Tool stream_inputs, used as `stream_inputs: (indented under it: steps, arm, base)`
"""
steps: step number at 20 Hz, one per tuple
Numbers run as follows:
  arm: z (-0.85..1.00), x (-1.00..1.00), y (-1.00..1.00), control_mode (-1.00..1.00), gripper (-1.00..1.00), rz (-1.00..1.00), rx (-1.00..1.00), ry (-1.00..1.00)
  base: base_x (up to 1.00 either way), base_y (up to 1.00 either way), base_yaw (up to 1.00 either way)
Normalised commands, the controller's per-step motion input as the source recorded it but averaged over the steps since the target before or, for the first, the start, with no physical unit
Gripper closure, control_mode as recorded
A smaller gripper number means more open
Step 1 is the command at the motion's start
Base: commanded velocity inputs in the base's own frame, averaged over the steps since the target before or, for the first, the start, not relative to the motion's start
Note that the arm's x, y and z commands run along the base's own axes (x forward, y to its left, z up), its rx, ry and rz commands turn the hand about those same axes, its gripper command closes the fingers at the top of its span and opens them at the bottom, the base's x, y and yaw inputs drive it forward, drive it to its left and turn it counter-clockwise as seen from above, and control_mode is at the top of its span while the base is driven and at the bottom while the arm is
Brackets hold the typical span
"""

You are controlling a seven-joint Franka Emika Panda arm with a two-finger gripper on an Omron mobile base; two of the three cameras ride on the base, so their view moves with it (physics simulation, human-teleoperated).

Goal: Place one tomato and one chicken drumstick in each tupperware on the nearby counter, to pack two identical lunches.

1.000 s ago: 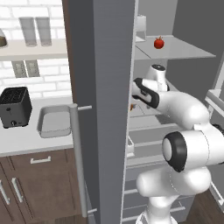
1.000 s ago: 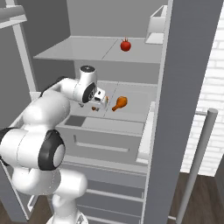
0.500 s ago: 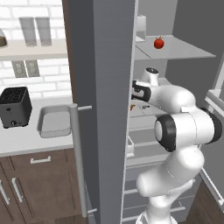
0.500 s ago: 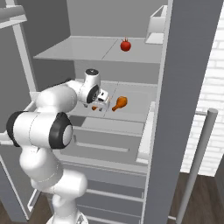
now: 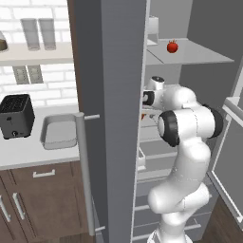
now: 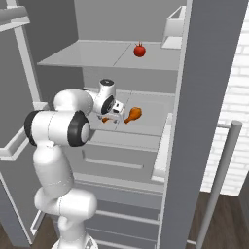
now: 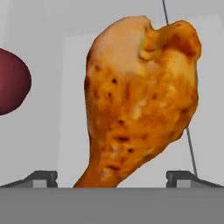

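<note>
Drumstick fills the hand view, big and orange-brown, with its fat end up and its thin end down between the two dark fingers; the fingers stand wide open, one on each side of the thin end, and I cannot tell if they touch it; a dark red round thing peeks in at the left edge, just beside the drumstick.

In the right base view a drumstick lies on the middle fridge shelf; the gripper is just to its left, low over the same shelf; a bit of orange shows right under the gripper, maybe a second drumstick, too hidden to be sure; in the left base view the gripper is mostly hidden behind the fridge door.

Tomato sits alone on the top shelf, above the gripper and well apart from it; it shows there in the left base view too; a white box is at the right end of that shelf.

White arm reaches from the base up into the open fridge; pale drawers are below the middle shelf.

Left of the fridge is the counter over brown cabinets; a black toaster stands on it; a grey tupperware stands on it near the door handle; two glasses stand on a wall shelf above.
</note>
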Motion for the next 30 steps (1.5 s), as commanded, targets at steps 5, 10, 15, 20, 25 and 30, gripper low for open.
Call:
stream_inputs:
  steps: [5, 10, 15, 20, 25, 30]
  arm:
    - [-0.25, 0.76, 0.0, -1.0, -1.0, 0.0, 0.0, 0.03]
    - [-0.57, 0.15, 0.11, -1.0, -1.0, 0.0, 0.0, 0.05]
    - [-0.76, -0.83, 0.09, -1.0, 1.0, -0.01, 0.0, -0.03]
    - [-0.35, -0.63, 0.0, -1.0, 1.0, 0.0, 0.0, -0.04]
    - [0.26, -0.62, 0.13, -1.0, 1.0, -0.02, 0.0, -0.08]
    - [0.73, -1.0, 0.04, -1.0, 1.0, -0.02, 0.0, -0.08]
  base:
    - [0.0, 0.0, 0.0]
    - [0.0, 0.0, 0.0]
    - [0.0, 0.0, 0.0]
    - [0.0, 0.0, 0.0]
    - [0.0, 0.0, 0.0]
    - [0.0, 0.0, 0.0]
